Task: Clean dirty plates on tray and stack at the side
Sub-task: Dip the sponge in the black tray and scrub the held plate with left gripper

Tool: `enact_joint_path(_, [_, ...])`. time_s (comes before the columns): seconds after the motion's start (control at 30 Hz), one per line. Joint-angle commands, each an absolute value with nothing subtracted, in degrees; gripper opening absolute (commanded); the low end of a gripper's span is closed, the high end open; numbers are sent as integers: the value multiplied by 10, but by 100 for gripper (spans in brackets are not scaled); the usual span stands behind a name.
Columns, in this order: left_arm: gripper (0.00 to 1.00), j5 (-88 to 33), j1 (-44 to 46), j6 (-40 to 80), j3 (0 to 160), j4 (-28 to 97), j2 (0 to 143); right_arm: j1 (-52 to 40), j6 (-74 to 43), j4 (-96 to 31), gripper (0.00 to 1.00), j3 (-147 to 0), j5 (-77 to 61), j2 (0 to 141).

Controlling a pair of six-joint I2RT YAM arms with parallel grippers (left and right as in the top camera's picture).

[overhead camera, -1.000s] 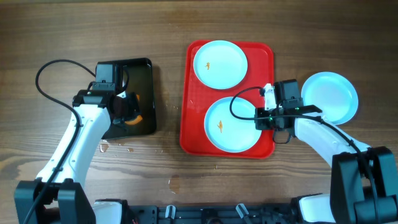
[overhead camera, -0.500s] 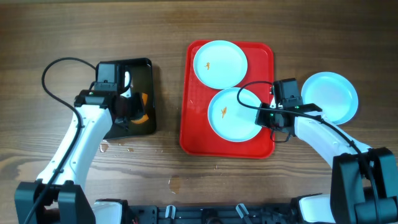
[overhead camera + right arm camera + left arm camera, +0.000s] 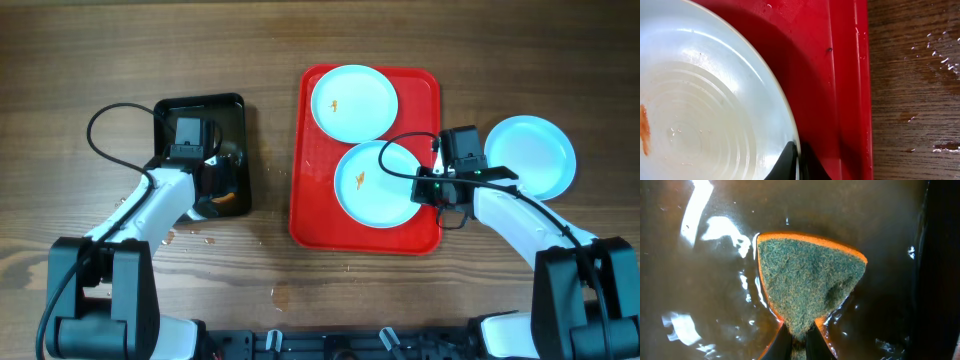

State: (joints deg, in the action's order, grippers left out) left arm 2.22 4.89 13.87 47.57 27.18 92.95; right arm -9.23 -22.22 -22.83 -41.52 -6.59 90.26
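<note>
Three pale blue-white plates in view. On the red tray (image 3: pixel 300 205), two of them: the upper plate (image 3: pixel 353 102) at the far end, with a small orange smear near its centre, and the lower plate (image 3: pixel 378 184) just below it, the two rims touching or nearly so; cannot tell which. On the lower plate also an orange smear (image 3: pixel 357 181), left of centre. In the right wrist view, the same lower plate (image 3: pixel 705 100) with fine rings on its wet surface, a dark shadow on the tray floor beside its rim, and some drops on the red tray (image 3: pixel 850 75).

At the right rim of the lower plate, the right gripper (image 3: pixel 428 188), narrow, its fingers (image 3: pixel 789 162) pinched on the plate's edge.

To the right, off the tray, the third plate (image 3: pixel 532 152), flat on the wooden table (image 3: pixel 100 50), with no smear to see, near the right arm.

Well apart on the left, the black tray (image 3: pixel 240 105) with a glossy layer of water inside. Down in it, the left gripper (image 3: pixel 208 182), closed tight on a sponge (image 3: pixel 810 290): green rough face up, orange edge around, its middle clamped between the fingers (image 3: pixel 782 342). Beside the black tray, water drops (image 3: pixel 185 238) on the table.
</note>
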Motion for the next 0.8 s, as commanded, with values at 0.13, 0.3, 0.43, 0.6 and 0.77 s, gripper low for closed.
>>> enact_joint_path(0.13, [4,16,50,141,559,375,869,-91,-208,-236,4,-407,-45,915])
enact_joint_path(0.3, [4,20,50,136,584,394,823,-91,-193,-237,4,-407,-47,915])
enact_joint_path(0.43, [4,4,52,137,581,397,834,-91,-193,-235,4,-407,-48,915])
enact_joint_path(0.6, [4,-84,102,148,612,388,831,-91,-177,-234,4,-407,-69,915])
enact_joint_path(0.77, [4,-93,213,174,624,340,835,-91,-142,-226,5,-407,-73,915])
